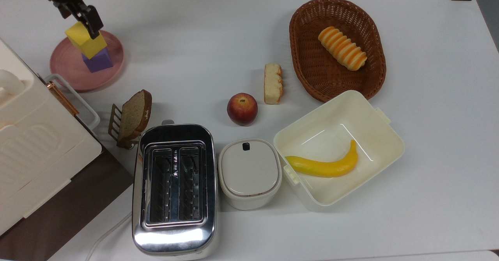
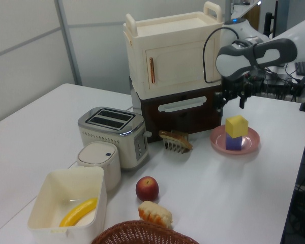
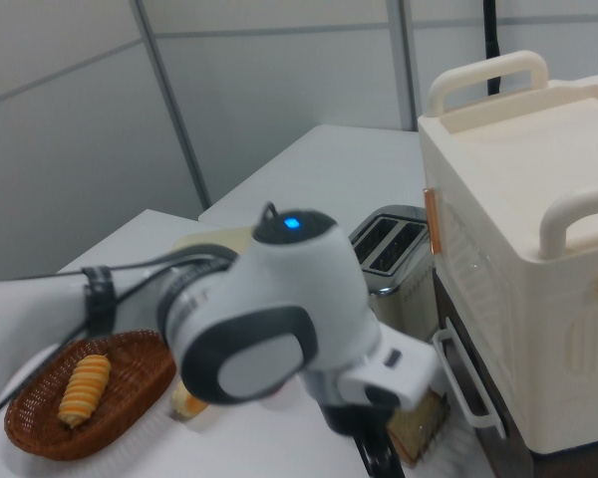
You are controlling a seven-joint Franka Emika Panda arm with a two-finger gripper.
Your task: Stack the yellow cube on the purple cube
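Tabletop [image 1: 218, 34]: a big, flat, smooth white top; everything is set on it.
Cabinet [image 2: 173, 61]: a boxy cream cupboard with two loop handles on top, on a dark brown base. Its door and thin copper handle are seen in the left view; from the top view its roof is seen, at the top view's left edge.
Robot arm [image 3: 269, 329]: a round, shiny white and grey shell with a small blue light, seen close up in the right view. In the left view it is seen reaching in from the left view's right.
Toaster [image 1: 174, 189]: shiny silver metal. Two slots are seen from the top view.
Open box [image 1: 384, 136]: cream plastic, square, with a curved yellow banana [image 1: 325, 165] inside.
Basket [image 1: 302, 54]: brown woven wicker, oval. A ridged bread roll [image 1: 342, 47] is held in it.
Pink plate [image 1: 64, 68]: round and flat, near the cabinet.
End effector [image 2: 233, 99]: black, lifted above the cubes in the left view. Its fingers are parted and nothing is gripped.
Yellow cube [image 2: 237, 125]: a plain block with sharp edges, sat on top of the purple cube.
Purple cube [image 2: 234, 142]: a little smaller, resting on the pink plate.
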